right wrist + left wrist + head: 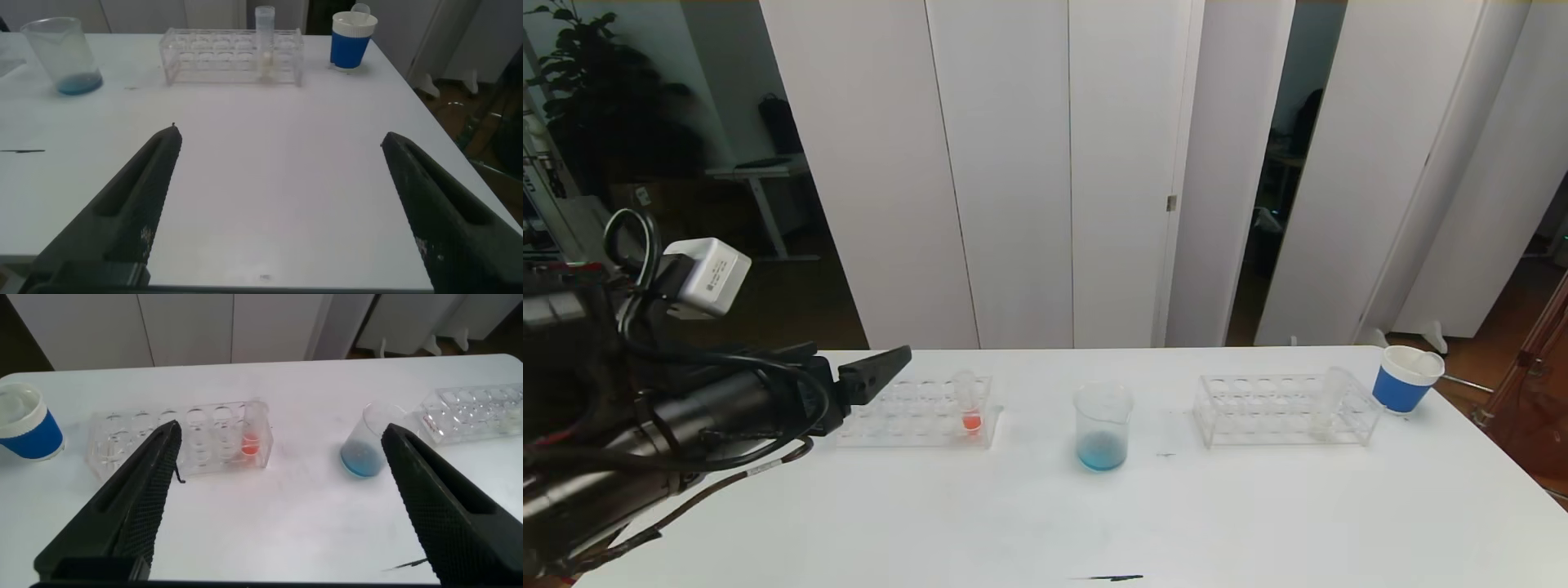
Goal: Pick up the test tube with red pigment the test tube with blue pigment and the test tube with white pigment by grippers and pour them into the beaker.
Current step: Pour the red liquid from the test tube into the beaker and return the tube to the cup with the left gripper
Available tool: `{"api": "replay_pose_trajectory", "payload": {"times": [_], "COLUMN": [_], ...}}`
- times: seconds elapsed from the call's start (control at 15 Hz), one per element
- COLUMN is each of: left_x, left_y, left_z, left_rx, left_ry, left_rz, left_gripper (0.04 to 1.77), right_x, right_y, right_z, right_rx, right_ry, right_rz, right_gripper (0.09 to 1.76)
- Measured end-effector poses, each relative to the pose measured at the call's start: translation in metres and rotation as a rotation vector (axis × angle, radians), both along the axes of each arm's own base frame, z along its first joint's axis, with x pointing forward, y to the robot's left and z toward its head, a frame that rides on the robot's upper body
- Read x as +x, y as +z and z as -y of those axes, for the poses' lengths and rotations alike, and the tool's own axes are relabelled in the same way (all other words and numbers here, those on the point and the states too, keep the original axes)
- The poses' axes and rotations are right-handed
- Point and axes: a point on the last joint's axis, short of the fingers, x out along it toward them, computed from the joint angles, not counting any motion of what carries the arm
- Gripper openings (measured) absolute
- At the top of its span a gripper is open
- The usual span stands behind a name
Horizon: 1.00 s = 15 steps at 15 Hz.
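My left fingers (278, 498) stand spread as wide as they go and hold nothing, hovering above the white worktop (1045, 523). Ahead of them, between the two tips as my left wrist sees it, lies a clear rack (184, 441) with the test tube with red pigment (252, 441) upright in its end hole, a little orange-red liquid at its bottom. Farther off toward my right finger stands the beaker (369, 445), with a shallow pool of blue liquid already in it; it is apart from both racks. A blue paper cup (29, 425) sits beyond the rack's far end, outside my left finger. My left arm reaches in low from my left side, its dark finger (874, 376) pointing across the near end of that rack without touching it. My right fingers (278, 204) are equally wide apart and empty, held over bare worktop well short of everything. Straight ahead of them is a second clear rack (233, 57) with the test tube with white pigment (265, 41) standing upright near its end, faint cream liquid at the base. A second blue cup (353, 41) stands just beyond that rack. My right arm itself does not show from the head.
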Motion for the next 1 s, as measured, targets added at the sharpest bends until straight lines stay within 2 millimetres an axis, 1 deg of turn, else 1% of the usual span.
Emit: {"api": "replay_pose_trajectory", "payload": {"times": [0.33,0.53,0.8,1.0], "left_x": [0.042,0.061,0.077,0.082], "left_y": [-0.039,-0.064,-0.093,-0.119], "left_z": [0.017,0.027,0.039,0.046], "left_rx": [0.000,0.016,0.010,0.038], "left_ry": [0.055,0.067,0.095,0.116], "left_rz": [0.024,0.019,0.061,0.072], "left_gripper": [1.75,1.75,1.75,1.75], "right_x": [0.000,0.000,0.000,0.000], "right_y": [0.000,0.000,0.000,0.000], "right_z": [0.000,0.000,0.000,0.000], "right_rx": [0.000,0.000,0.000,0.000], "right_ry": [0.000,0.000,0.000,0.000], "right_rz": [0.000,0.000,0.000,0.000], "right_gripper": [1.75,1.75,1.75,1.75]}}
